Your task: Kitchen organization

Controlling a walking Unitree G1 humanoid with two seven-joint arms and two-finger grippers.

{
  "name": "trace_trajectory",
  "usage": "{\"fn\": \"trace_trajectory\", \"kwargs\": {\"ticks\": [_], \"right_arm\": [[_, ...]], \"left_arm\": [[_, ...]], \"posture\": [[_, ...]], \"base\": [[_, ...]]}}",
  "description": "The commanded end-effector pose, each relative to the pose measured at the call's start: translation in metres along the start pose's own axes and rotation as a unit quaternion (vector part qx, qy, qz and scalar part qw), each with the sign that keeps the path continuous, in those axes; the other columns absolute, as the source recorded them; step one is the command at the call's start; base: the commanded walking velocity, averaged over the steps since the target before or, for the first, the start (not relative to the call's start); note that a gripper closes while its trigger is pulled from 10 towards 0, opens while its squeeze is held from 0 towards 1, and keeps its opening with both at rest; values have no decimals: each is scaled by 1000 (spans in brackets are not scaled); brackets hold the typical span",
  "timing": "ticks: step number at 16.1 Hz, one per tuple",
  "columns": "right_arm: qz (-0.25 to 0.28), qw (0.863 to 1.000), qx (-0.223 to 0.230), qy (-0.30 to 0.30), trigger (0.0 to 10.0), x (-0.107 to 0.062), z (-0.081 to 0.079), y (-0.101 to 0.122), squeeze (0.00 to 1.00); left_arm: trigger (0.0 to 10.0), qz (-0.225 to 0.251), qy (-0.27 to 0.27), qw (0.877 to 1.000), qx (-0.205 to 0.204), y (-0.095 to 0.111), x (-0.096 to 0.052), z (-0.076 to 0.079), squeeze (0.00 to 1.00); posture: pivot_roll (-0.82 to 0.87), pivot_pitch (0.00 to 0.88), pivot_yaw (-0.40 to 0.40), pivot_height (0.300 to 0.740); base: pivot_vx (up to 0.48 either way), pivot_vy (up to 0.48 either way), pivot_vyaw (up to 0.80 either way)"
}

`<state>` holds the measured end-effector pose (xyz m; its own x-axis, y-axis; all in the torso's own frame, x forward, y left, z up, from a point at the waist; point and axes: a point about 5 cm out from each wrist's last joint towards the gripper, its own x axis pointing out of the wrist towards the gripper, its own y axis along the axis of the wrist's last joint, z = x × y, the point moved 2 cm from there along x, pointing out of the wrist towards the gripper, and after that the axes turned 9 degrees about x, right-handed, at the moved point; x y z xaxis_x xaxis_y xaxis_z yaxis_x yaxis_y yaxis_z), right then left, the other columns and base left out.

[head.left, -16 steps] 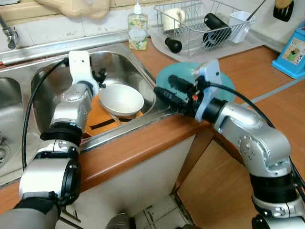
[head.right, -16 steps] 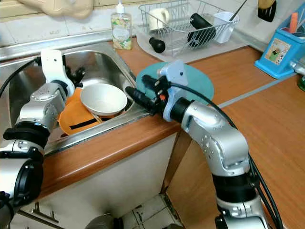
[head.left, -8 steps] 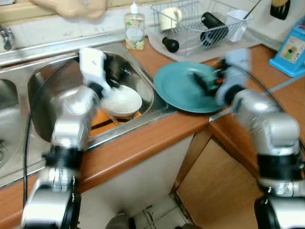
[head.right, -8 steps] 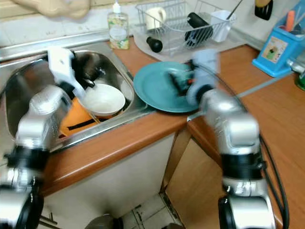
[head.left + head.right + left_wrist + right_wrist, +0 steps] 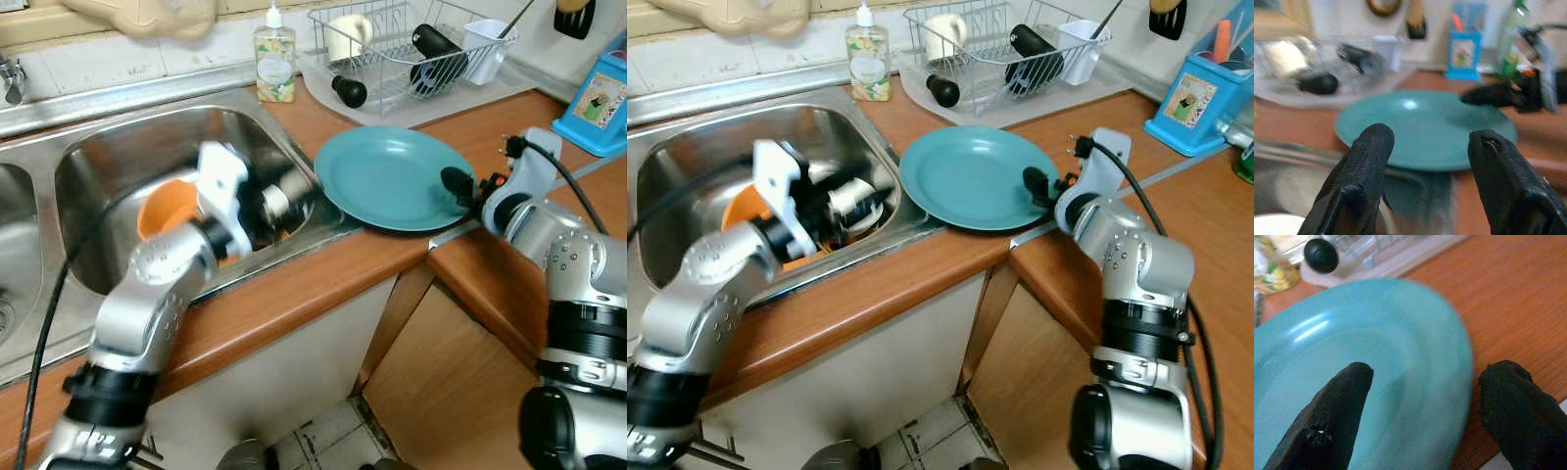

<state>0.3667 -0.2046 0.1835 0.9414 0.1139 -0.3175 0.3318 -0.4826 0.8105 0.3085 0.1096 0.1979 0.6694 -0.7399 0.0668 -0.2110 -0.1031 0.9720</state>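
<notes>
One teal plate on tabletop by sink edge; right end effector spread wide at its rim, left end effector wide over sink w/ one white bowl.

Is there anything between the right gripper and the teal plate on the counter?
Nothing visible. The right gripper sits at the near right edge of the teal plate, jaws open and straddling its rim, with bare plate and counter between them. The dish rack stands further back, out of the way.
</notes>
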Motion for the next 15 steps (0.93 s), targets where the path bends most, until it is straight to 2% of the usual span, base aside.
{"fn": "trace_trajectory", "kwargs": {"ticks": [1, 3, 7, 8, 11, 15], "right_arm": [[-12, 1000, 24, 2, 0, 0, 0, -3, 0], [-31, 998, 53, 16, 0, 0, -3, -10, 0], [-45, 995, 89, 26, 0, -1, -5, -13, 0], [-46, 992, 112, 34, 0, -1, -7, -14, 0], [-40, 989, 139, 43, 0, -1, -8, -11, 0], [-35, 987, 152, 48, 0, -1, -10, -8, 0]], "left_arm": [[10000, -6, -31, 999, 8, 2, -1, 7, 0], [10000, -8, -54, 999, 1, 3, -4, 14, 0], [10000, -16, -54, 998, -6, 4, -7, 16, 0], [10000, -16, -51, 999, -8, 4, -8, 15, 0], [10000, -18, -44, 999, -10, 4, -8, 13, 0], [10000, -21, -39, 999, -11, 3, -7, 12, 0]], "posture": [[-76, 38, 14, 740], [-76, 39, 14, 740], [-73, 40, 15, 740], [-71, 41, 15, 740], [-69, 41, 17, 740], [-67, 34, 20, 740]], "base": [[0, 0, 0], [0, 0, 0], [0, 0, 0], [0, 0, 0], [0, 0, 0], [0, 0, 0]]}}
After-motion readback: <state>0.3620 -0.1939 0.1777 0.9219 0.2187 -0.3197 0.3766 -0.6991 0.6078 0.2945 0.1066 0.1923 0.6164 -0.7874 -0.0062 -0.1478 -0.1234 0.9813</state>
